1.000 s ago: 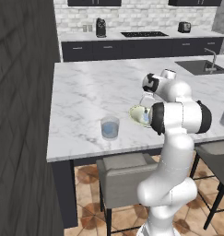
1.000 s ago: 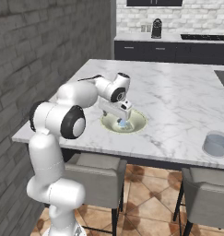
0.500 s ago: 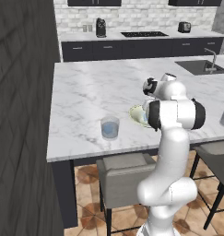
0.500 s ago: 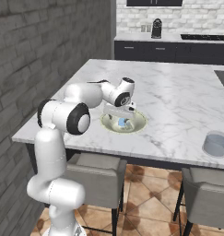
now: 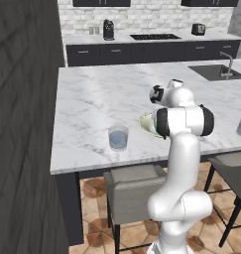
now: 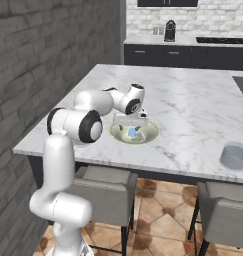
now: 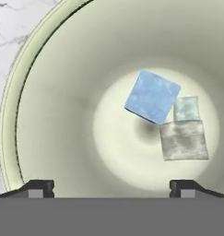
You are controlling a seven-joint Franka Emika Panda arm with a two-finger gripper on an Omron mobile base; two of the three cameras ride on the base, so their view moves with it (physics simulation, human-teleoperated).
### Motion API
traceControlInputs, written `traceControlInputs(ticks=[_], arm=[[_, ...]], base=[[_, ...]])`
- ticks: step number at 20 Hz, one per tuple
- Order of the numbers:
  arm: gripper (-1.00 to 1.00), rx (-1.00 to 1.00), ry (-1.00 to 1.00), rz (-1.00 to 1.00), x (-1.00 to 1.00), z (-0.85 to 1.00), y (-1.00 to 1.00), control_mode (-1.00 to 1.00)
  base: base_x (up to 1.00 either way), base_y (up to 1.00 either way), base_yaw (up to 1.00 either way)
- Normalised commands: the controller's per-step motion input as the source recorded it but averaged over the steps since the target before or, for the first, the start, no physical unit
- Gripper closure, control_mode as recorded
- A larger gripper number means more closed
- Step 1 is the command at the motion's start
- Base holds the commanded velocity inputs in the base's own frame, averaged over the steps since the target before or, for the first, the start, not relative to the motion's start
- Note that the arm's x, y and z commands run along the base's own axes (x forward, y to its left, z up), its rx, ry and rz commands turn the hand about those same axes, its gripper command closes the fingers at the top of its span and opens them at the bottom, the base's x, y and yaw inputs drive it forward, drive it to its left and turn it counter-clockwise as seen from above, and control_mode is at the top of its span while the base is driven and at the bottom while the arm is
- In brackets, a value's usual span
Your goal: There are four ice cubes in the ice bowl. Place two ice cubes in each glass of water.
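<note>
Gripper [image 6: 131,128] is spread wide and empty, hanging straight down above the bowl [image 6: 152,135]; from my hand view the two fingertips [image 7: 38,188] straddle the bowl floor with nothing between them. Over the last second I've watched the arm drop and tuck in over the bowl, so I judge this as the descent for a pick, nothing lifted yet. One blue cube [image 7: 152,96] sits near the centre of the bowl, turned diamond-wise to my jaws. It's a cube, so no real long axis; its corners point toward the fingers. Two paler, greyer squares touch it on one side; I can't tell if those are cubes. Left glass [image 5: 118,137] stands near the bowl, right glass [image 6: 234,155] well apart.
</note>
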Motion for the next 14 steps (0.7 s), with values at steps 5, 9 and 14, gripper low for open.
traceControlInputs(ticks=[5,9,14], arm=[[-1.0,-0.07,0.0,0.01,0.18,-0.19,0.17,-1.0],[-1.0,-0.05,0.0,-0.01,0.27,-0.07,0.18,-1.0],[-1.0,-0.06,0.03,-0.09,0.23,-0.08,-0.04,-1.0]], base=[[0.0,0.0,0.0],[0.0,0.0,0.0],[0.0,0.0,0.0]])
